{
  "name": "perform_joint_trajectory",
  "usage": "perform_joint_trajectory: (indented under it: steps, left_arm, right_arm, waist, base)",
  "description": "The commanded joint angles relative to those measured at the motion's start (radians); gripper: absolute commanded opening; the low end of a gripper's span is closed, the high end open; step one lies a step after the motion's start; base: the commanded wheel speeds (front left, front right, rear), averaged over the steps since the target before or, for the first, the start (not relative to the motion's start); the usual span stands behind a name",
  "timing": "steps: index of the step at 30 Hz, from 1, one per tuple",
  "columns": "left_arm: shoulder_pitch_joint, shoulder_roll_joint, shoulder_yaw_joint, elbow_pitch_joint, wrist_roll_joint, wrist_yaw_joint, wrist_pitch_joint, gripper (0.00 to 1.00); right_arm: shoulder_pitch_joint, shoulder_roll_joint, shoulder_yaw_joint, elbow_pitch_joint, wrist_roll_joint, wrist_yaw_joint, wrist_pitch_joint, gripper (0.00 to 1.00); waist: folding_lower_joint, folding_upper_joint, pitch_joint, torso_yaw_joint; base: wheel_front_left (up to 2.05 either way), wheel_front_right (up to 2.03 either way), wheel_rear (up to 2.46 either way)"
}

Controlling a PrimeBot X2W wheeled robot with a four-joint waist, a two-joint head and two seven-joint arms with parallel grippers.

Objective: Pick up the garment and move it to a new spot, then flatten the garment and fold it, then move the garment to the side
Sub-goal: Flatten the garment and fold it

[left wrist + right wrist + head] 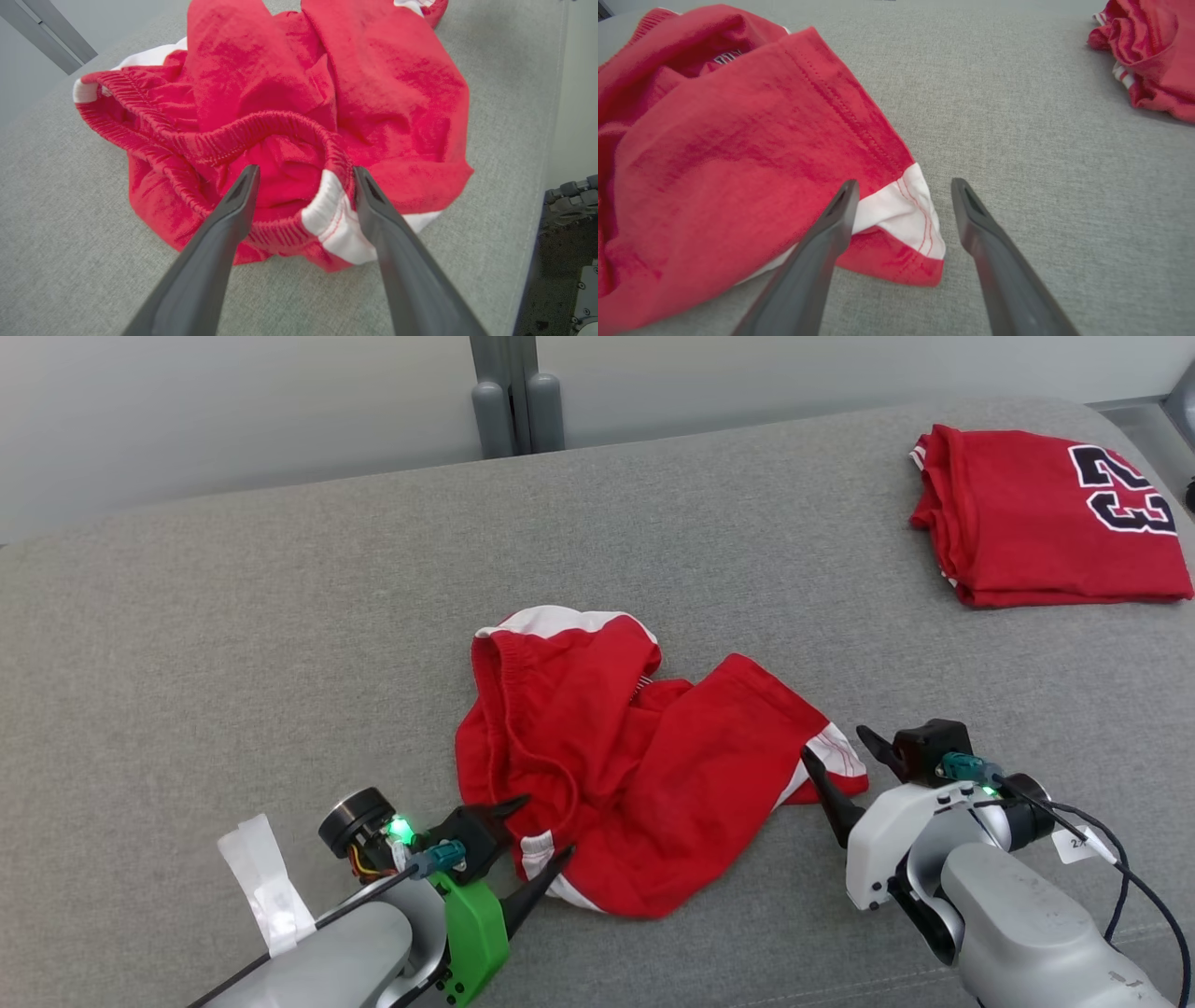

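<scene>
Garment: red shorts (635,756) lay crumpled mid grey fabric surface (280,644);
Left hand (546,824): spread; fingers straddled the waistband;
Right hand (833,742): spread; at the white-trimmed leg hem;
Far right: folded red jersey (1046,518)

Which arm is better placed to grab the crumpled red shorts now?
The left arm, probably: its open jaws straddle the bunched waistband of the red shorts; the right arm's open jaws reach only a white hem corner.

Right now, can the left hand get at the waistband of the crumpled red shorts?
Probably yes: the open left hand straddles the elastic waistband of the shorts, nothing blocking it.
</scene>
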Motion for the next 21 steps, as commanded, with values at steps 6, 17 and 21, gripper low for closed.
perform_joint_trajectory:
  steps: [6, 17, 21]
  left_arm:
    - [0.027, 0.01, -0.007, -0.005, -0.016, -0.001, -0.004, 1.0]
    - [0.086, 0.0, -0.005, -0.014, -0.118, -0.001, 0.0, 0.0]
    - [0.1, -0.002, 0.041, -0.049, -0.17, -0.001, -0.005, 0.0]
  right_arm:
    - [-0.03, -0.008, 0.037, 0.051, 0.057, -0.002, -0.003, 1.0]
    - [-0.027, -0.029, 0.065, 0.054, 0.117, -0.002, -0.003, 0.0]
    - [0.024, -0.059, 0.035, -0.029, 0.1, -0.002, -0.003, 0.0]
  waist:
    - [0.0, -0.0001, 0.013, 0.03]
    - [0.0, -0.0001, 0.017, 0.054]
    - [0.0, -0.0001, -0.015, 0.064]
  base:
    - [0.0, 0.0, 0.0]
    - [0.0, 0.0, 0.0]
    - [0.0, 0.0, 0.0]
